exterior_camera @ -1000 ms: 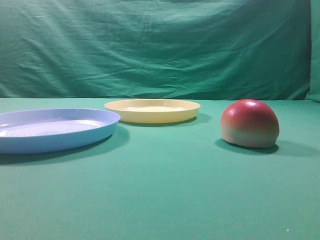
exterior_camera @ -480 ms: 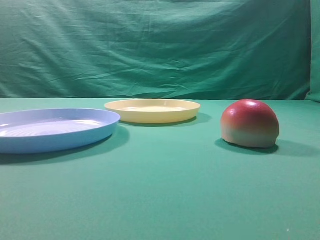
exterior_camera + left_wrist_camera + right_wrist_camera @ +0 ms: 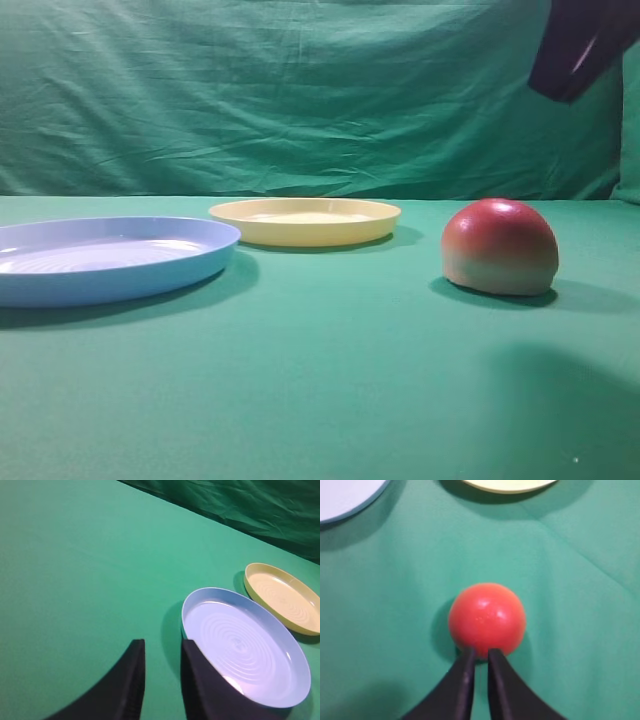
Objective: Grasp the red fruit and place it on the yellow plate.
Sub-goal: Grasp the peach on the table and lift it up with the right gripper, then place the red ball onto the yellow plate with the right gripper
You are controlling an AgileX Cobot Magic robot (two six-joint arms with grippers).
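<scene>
On the green cloth, well right of the yellow plate, the red fruit sits below the right gripper, whose nearly closed fingers should spread wide before descending to straddle the dome.

Red fruit on table right; yellow plate behind-left, larger plate far left, nearer cam.
</scene>
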